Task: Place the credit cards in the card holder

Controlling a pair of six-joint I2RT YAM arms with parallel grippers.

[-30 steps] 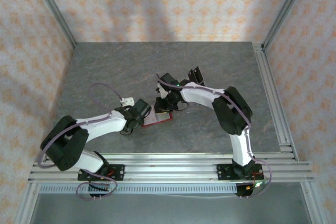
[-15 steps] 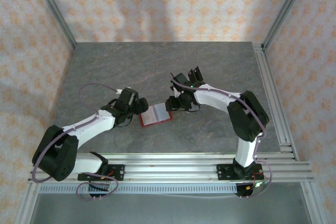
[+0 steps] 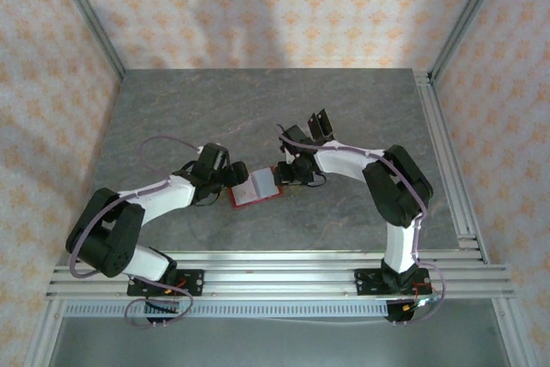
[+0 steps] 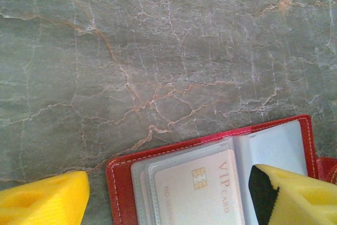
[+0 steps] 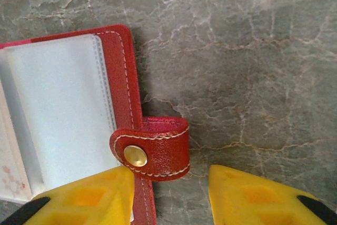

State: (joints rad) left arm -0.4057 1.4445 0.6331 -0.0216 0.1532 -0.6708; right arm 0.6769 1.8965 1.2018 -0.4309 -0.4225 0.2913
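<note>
red card holder (image 3: 255, 188) spread open and flat on the grey veined counter (image 3: 258, 100), near its middle, between the two arms. clear sleeves inside. in the left wrist view, one pale credit card (image 4: 195, 193) with a gold chip and "vip card" lettering tucked in a sleeve, the facing page pale and blank. in the right wrist view, a red strap (image 5: 158, 148) with a brass stud (image 5: 135, 155) at the holder's edge, folded back onto the red border.

left jaws wide apart at the holder's left edge: one yellow pad (image 4: 42, 198) over bare counter just off the red border, the other pad (image 4: 300, 193) over the blank page. nothing gripped; contact with the page impossible to tell.

right jaws narrower but parted, at the strap side: one pad (image 5: 89, 193) over the holder's border, the other pad (image 5: 258, 193) over bare counter, strap just ahead of the gap, nothing held.

small dark object (image 3: 320, 121) behind the right arm (image 3: 361, 165), too small to identify.
</note>
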